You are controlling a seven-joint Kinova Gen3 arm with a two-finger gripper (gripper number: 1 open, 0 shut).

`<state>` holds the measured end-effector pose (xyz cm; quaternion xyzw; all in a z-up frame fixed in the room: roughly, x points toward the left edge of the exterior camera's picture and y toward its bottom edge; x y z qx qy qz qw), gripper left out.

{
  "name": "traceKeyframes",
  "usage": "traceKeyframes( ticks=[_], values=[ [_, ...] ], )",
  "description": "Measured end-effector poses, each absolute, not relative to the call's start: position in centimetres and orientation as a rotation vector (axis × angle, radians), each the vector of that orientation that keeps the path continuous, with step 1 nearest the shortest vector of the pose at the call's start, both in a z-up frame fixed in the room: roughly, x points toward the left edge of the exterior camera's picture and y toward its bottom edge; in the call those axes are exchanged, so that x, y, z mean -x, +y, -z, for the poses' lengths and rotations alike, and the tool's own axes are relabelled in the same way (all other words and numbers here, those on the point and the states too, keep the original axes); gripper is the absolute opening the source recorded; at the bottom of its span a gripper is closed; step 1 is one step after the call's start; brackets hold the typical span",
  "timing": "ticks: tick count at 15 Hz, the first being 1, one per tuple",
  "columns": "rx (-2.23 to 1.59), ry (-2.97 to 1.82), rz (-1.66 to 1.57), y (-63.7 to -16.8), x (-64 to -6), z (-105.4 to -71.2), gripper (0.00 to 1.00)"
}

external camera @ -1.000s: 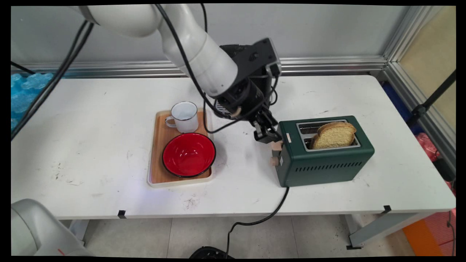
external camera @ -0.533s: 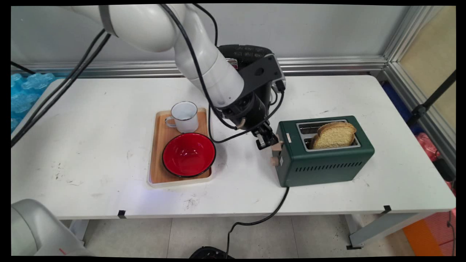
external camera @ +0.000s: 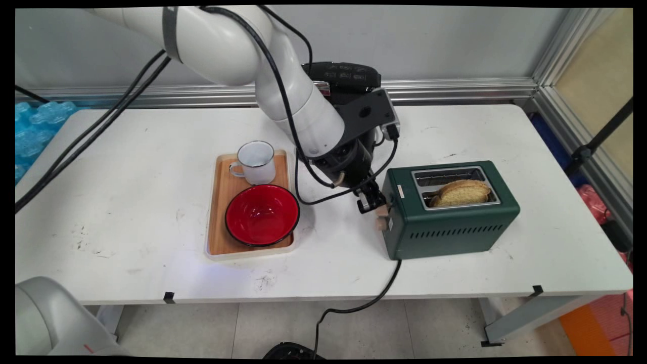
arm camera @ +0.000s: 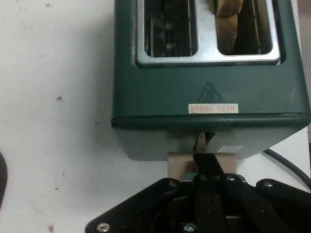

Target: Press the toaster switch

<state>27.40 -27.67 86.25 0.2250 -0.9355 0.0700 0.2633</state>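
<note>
A dark green two-slot toaster (external camera: 450, 222) stands on the white table, right of centre. A slice of bread (external camera: 462, 192) sits low in its near slot, only the top edge showing. My gripper (external camera: 371, 202) is shut at the toaster's left end, its fingertips pressing on top of the beige lever (external camera: 382, 213), which is far down its slot. In the hand view the closed gripper (arm camera: 206, 162) lies over the lever (arm camera: 177, 164), below the toaster (arm camera: 209, 92). The bread (arm camera: 228, 24) is in the right slot, and the left slot is empty.
A wooden tray (external camera: 226, 189) left of the arm holds a white mug (external camera: 255, 162) and a red bowl (external camera: 262, 215). A black appliance (external camera: 346, 76) stands behind the arm by the wall. The toaster's black cord (external camera: 374, 296) runs off the front edge.
My gripper has moved down along the toaster's left end, pushing the lever lower. The bread has sunk from standing tall to sitting deep in the slot.
</note>
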Motion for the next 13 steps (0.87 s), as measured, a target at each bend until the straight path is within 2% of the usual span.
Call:
traceKeyframes(
  ticks=[13],
  values=[
    [-0.603,-2.569,-0.175,-28.2,-26.5,-83.8,0.00]
  ],
)
